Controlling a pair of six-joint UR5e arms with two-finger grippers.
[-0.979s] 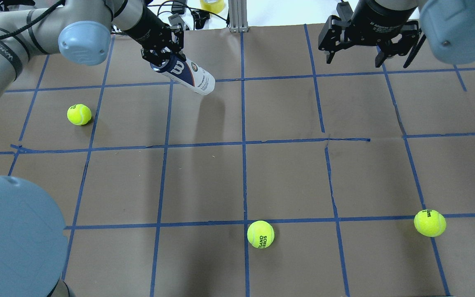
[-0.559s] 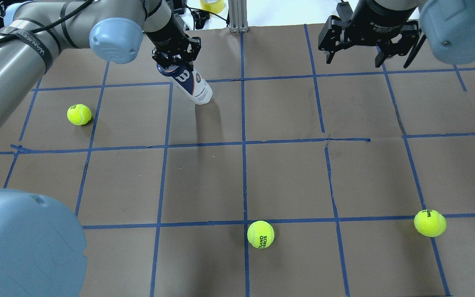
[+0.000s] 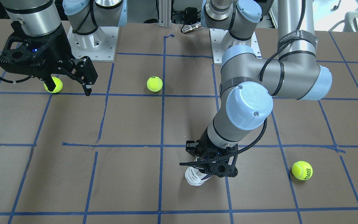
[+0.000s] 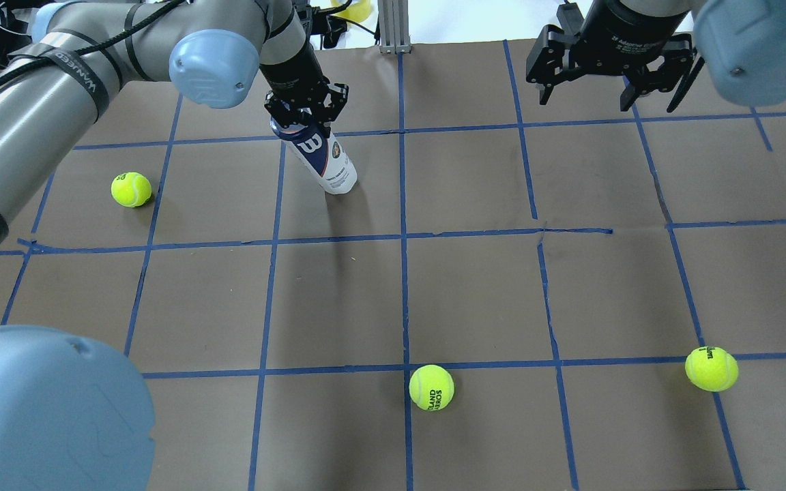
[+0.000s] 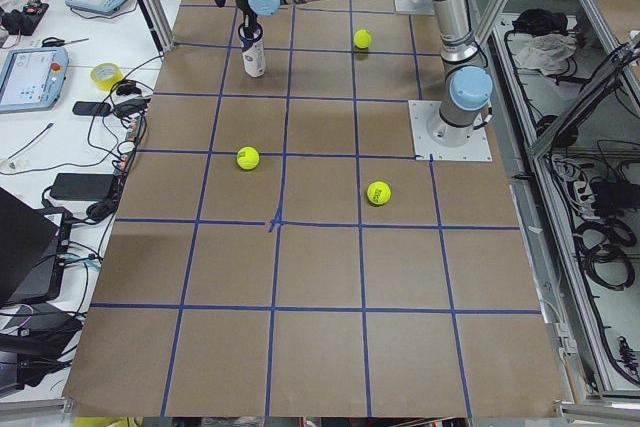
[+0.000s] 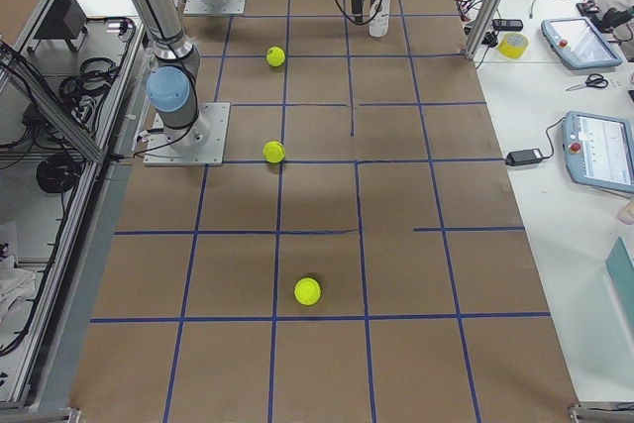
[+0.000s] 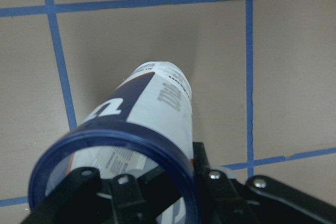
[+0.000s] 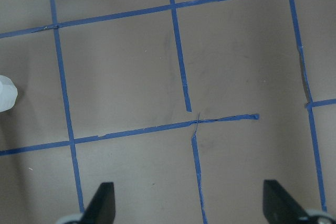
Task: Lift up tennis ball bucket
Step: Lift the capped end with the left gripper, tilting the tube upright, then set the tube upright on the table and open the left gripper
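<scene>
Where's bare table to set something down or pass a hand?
Widest bare patch: mid-table, between the tennis ball bucket, the centre ball and the right-hand ball. Also bare under the right gripper. Crowded: far side, left half, where the left gripper holds the bucket, with the left ball nearby.

We see a brown tabletop (image 4: 475, 293) marked into squares by blue tape lines (image 4: 404, 293). Three yellow-green tennis balls lie on it, well apart: one far left (image 4: 131, 189), one near centre (image 4: 431, 387), one near right (image 4: 711, 369). Two white base plates (image 3: 109, 43) (image 3: 218, 53) sit along the robot's edge. The tilted tennis ball bucket (image 4: 325, 160) has its lower end at the surface; we cannot tell whether it touches.
</scene>
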